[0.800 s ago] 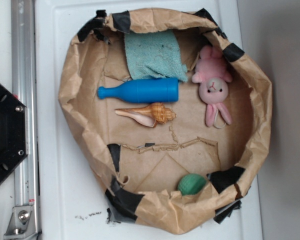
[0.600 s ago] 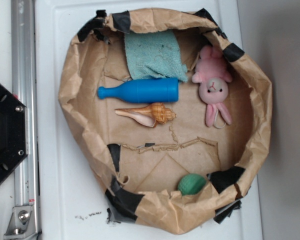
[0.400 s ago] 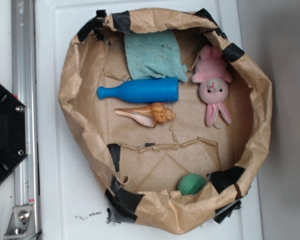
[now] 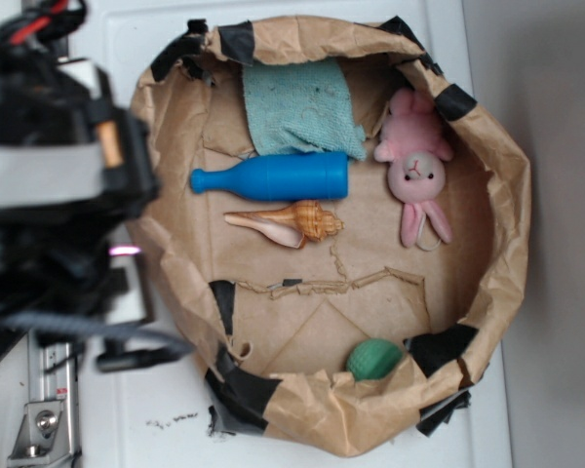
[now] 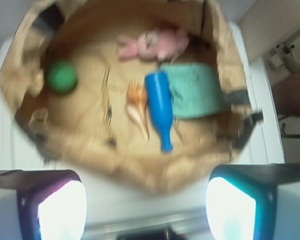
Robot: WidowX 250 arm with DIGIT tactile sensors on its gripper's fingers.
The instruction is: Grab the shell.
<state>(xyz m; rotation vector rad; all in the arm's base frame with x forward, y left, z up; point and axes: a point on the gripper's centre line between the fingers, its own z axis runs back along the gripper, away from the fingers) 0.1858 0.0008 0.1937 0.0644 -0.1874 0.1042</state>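
- White tabletop under a crumpled brown paper nest patched with black tape; the wrist view is blurred.
- The shell lies on the nest floor, just below the blue bottle and roughly parallel to it, near but seemingly apart.
- Its long axis runs left-right in the exterior view: ribbed whorl to the right, pale tail to the left.
- My pincer hangs outside the nest's left rim, holding nothing, its two pads spread wide.
- From the wrist view the shell sits straight ahead, slightly left of centre, tail towards me.
- I judge the approach must cross the rim, then descend clear of the bottle.
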